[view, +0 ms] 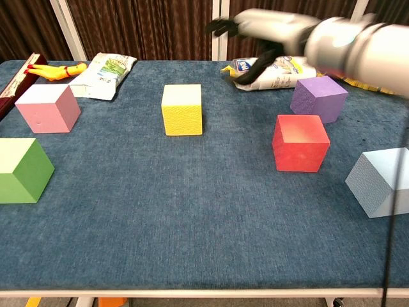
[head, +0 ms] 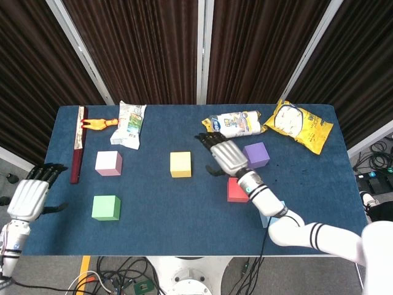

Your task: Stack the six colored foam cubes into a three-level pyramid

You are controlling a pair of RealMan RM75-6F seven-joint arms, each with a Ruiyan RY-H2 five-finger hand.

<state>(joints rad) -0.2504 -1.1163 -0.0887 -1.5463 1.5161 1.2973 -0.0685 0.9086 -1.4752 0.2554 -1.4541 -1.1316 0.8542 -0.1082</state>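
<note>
Right hand [head: 226,156] fingers [view: 220,27] spread, holding nothing, raised above desk [head: 153,196] between yellow cube [head: 180,164] and purple cube [head: 255,155]; blurred in chest view. Left hand [head: 29,198] off desk's left edge, fingers apart, empty. All six cubes lie single on desk, none stacked: pink cube [head: 108,163] and green cube [head: 105,208] at left, yellow mid, red cube [head: 236,190] partly hidden by right forearm, blue cube [view: 377,181] mostly hidden in head view, cut off at chest view's edge. Snack bags' writing too small to read: white bag [head: 129,125], blue-white bag [head: 234,124], yellow bag [head: 297,125]. Rubber chicken [head: 98,124] beside dark red bar [head: 77,144].
</note>
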